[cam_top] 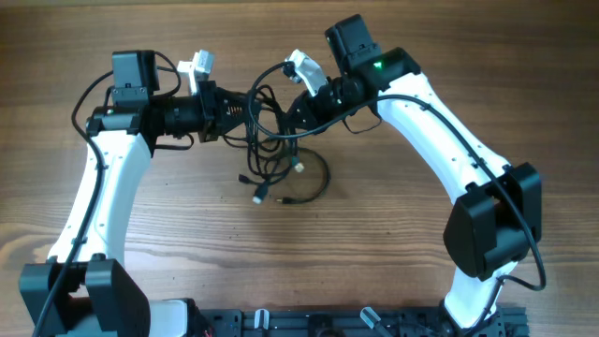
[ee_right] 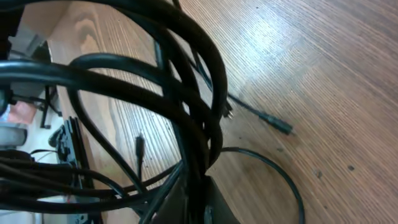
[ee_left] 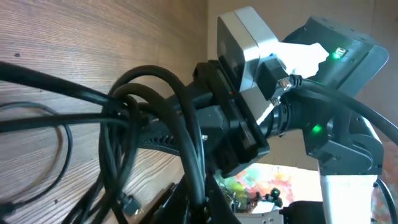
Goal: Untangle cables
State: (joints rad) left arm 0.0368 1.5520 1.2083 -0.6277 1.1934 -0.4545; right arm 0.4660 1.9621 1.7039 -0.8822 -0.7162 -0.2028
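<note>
Thin black cables [cam_top: 265, 140], looped tangle (plug ends [cam_top: 258, 197] loose), pinched tight in L gripper [cam_top: 239, 112] & R gripper [cam_top: 293, 117].

Cables [cam_top: 267, 150] clog the gap between left arm [cam_top: 103, 187] and right arm [cam_top: 440, 131]; table [cam_top: 346, 262] toward their bases lies bare.

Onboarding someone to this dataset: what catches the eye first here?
The knot of thin black flexible cables strung between both arms at the table's upper centre, with the left gripper and right gripper each shut on it. Below, loose ends with small silvery plugs trail onto the brown wooden table.
</note>
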